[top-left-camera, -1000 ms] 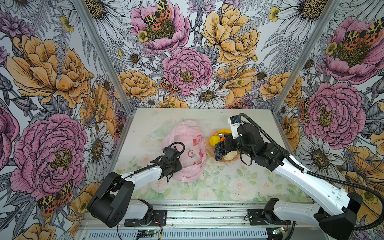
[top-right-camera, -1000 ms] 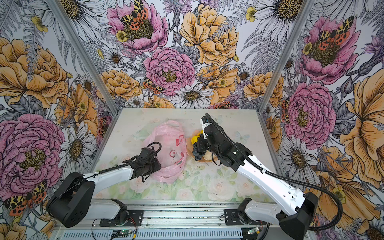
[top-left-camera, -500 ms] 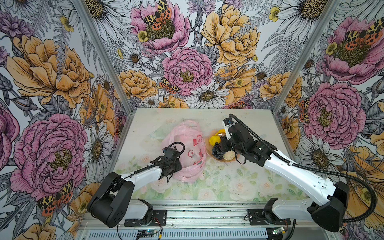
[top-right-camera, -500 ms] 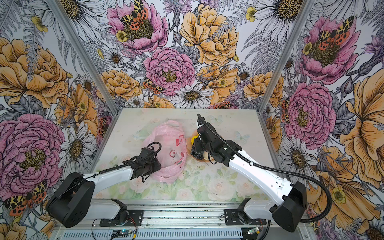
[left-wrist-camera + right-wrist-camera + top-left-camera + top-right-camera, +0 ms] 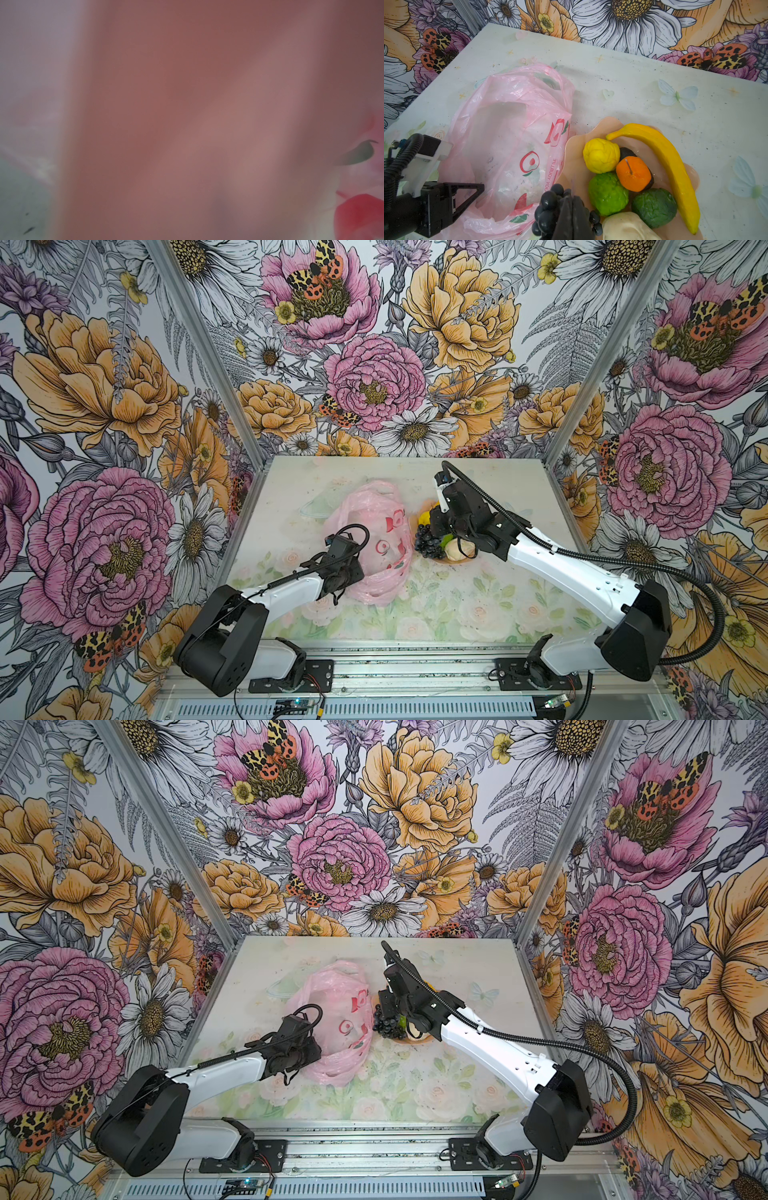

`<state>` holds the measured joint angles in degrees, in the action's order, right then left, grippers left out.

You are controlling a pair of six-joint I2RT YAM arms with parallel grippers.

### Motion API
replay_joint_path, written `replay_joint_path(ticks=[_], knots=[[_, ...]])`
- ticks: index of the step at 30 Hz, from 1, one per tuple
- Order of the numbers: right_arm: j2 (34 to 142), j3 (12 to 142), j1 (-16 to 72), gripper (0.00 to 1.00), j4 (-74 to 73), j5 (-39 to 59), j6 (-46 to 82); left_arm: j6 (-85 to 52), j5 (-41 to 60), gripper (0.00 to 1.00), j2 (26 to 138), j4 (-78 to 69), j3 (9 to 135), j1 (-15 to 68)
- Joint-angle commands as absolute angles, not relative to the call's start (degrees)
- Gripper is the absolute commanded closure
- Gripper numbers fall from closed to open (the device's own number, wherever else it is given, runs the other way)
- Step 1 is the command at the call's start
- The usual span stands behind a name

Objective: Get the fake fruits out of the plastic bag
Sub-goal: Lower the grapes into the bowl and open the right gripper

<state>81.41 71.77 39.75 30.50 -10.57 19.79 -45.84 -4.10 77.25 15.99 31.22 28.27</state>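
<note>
Pale floral tabletop (image 5: 478, 614) carries the thin pink crinkly plastic bag (image 5: 374, 531) at its middle. Just beside the bag, the peach petal-edged bowl (image 5: 575, 149) holds the small plastic fake fruits (image 5: 600, 155), and the dark purple grape bunch (image 5: 548, 205) hangs from my right gripper above the rim nearest the bag. My right gripper (image 5: 572, 216) has its fingers pressed together among the grapes. My left gripper (image 5: 353, 572) is at the bag's near edge. Pink film covers its camera, so I cannot tell its opening.

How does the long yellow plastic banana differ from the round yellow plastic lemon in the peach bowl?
The long yellow plastic banana is slender and curved; the round yellow plastic lemon is a lumpy ball. The banana is longer than the lemon. The banana lies along the edge of the peach petal-edged bowl; the lemon sits beside the orange fruit. Both are yellow and lie in the bowl.
</note>
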Motion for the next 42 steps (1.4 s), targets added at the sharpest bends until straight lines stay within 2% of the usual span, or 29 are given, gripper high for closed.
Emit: replay_joint_path(ticks=[1, 42], knots=[[82.9, 73.7, 38.8, 1.00, 27.4, -9.7, 19.2, -44.6, -5.2, 0.58, 78.1, 20.8, 28.7, 27.1], [97.3, 79.1, 33.9, 1.00, 22.4, -3.0, 23.0, -44.4, -5.4, 0.60, 74.6, 21.6, 27.3, 26.2]])
